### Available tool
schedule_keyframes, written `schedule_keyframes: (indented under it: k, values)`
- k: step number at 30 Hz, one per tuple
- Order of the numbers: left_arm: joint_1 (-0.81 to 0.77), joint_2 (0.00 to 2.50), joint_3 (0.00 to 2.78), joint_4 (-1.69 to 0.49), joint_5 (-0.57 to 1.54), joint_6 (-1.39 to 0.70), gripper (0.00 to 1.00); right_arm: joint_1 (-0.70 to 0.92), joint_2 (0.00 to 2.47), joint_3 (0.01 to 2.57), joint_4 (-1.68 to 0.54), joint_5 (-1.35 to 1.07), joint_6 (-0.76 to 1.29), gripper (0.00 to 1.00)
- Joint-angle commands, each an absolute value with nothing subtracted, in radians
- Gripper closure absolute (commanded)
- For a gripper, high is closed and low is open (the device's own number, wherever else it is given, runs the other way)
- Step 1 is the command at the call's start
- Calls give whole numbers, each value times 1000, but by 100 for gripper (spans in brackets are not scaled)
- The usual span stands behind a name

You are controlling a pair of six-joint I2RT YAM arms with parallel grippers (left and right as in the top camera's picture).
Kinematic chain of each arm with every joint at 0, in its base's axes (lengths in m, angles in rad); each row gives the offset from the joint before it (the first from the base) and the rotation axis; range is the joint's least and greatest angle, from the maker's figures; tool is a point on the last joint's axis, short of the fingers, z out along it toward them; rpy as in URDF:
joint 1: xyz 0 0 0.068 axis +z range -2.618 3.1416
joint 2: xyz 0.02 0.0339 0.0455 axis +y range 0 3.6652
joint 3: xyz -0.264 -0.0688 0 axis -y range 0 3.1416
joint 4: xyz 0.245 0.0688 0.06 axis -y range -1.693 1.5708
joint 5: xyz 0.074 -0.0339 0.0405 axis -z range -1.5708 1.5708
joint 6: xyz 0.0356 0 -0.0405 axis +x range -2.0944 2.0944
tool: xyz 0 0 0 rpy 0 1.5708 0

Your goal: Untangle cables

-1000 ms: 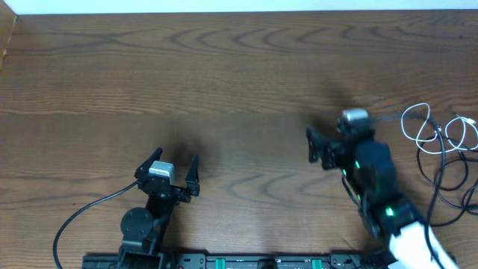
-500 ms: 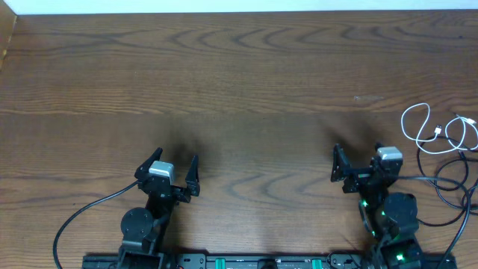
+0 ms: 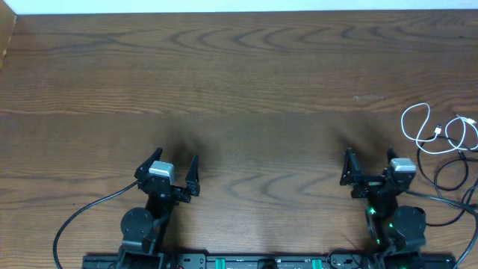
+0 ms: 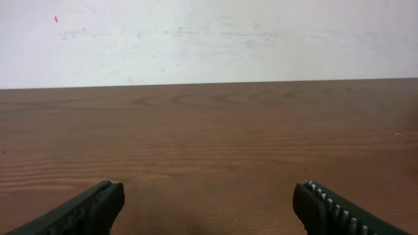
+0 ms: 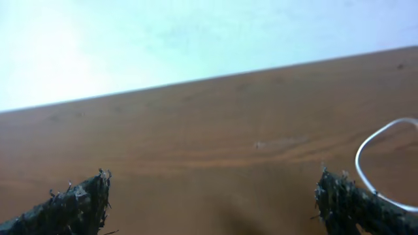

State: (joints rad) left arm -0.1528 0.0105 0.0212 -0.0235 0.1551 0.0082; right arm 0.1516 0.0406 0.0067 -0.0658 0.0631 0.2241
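Observation:
The cables lie at the table's far right edge. A white cable loops there, and thin black cables curl just below it. My right gripper stands open and empty near the front edge, left of the cables and apart from them. Its wrist view shows my right gripper over bare wood, with an arc of the white cable beside the right fingertip. My left gripper is open and empty at the front left. The left wrist view shows my left gripper with only wood between its fingers.
The wooden table runs back to a white wall. A thick black arm wire curves off the left arm's wrist. The arm bases sit along the front edge.
My right arm has drawn back from mid-table toward the front edge and swung round to face the far wall, still open. The left arm and the cables have not moved.

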Motion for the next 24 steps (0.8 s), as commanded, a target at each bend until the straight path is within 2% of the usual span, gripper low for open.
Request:
schedule_keyframes:
  k: [1, 11, 24]
  values:
    - [-157, 4, 4, -59, 172, 22, 13, 117, 5, 6, -73, 34, 225, 1]
    - [-157, 4, 4, -59, 172, 22, 13, 69, 5, 5, -76, -20, -12, 1]
    - [-157, 4, 4, -59, 172, 23, 13, 1, 5, 5, -72, -44, 21, 1]
